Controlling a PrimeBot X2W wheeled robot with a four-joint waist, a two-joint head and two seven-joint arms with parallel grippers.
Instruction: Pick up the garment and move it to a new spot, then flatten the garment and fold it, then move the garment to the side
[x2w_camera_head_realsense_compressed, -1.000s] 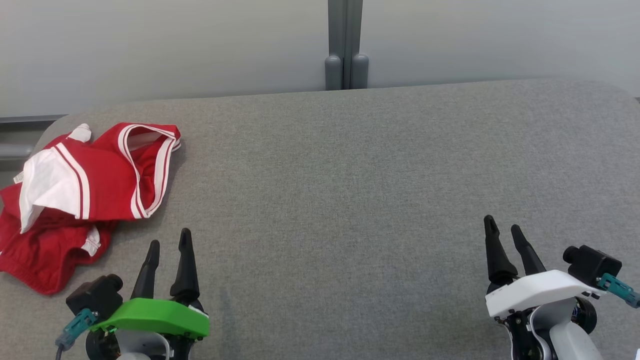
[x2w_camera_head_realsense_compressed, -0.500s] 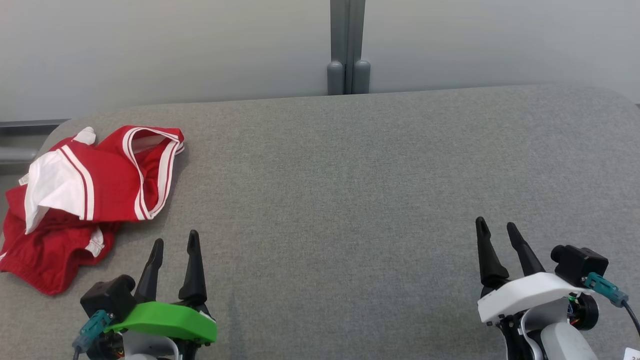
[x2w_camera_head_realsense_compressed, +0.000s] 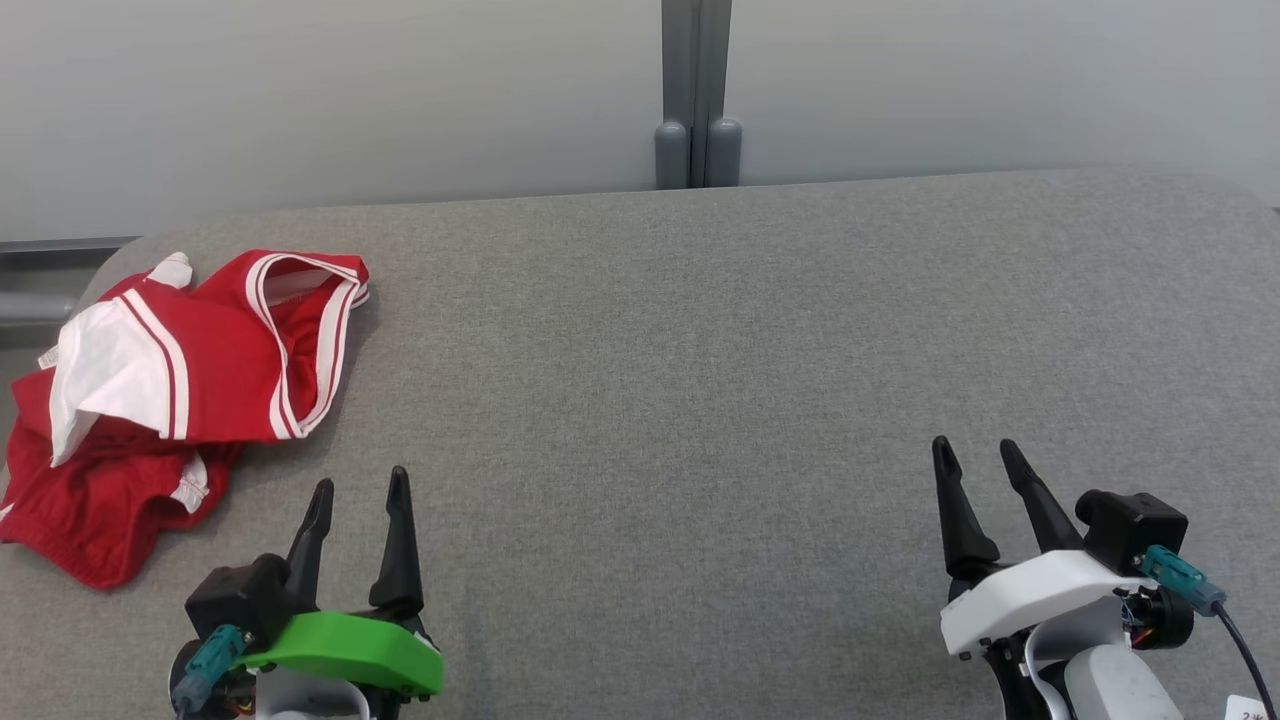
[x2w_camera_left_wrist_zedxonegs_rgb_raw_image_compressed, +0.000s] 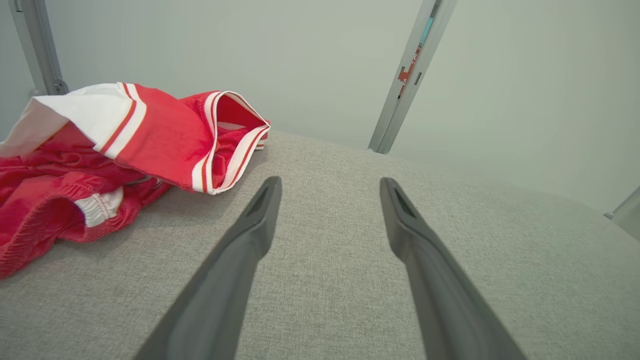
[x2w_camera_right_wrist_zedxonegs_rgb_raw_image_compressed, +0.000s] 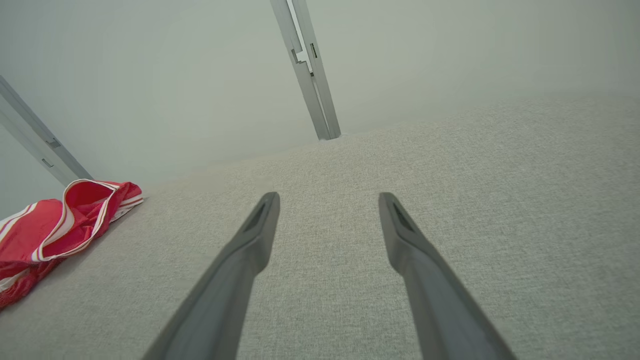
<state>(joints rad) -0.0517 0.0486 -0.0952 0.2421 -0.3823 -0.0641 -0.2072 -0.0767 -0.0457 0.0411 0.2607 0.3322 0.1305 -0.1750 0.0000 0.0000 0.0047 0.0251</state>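
Crumpled red garment (x2w_camera_head_realsense_compressed: 170, 390) with white trim lies on the left end of the grey bench (x2w_camera_head_realsense_compressed: 700, 400), white-striped hem opening facing right. The left pincer (x2w_camera_head_realsense_compressed: 360, 480), green housing, sits low left with fingers spread and empty, near the garment's nearer edge but not touching it. The right pincer (x2w_camera_head_realsense_compressed: 974, 445), white housing, sits low right, fingers spread and empty, well apart from the garment, over bare bench. A grey post (x2w_camera_head_realsense_compressed: 697, 95) stands behind, mid-bench.
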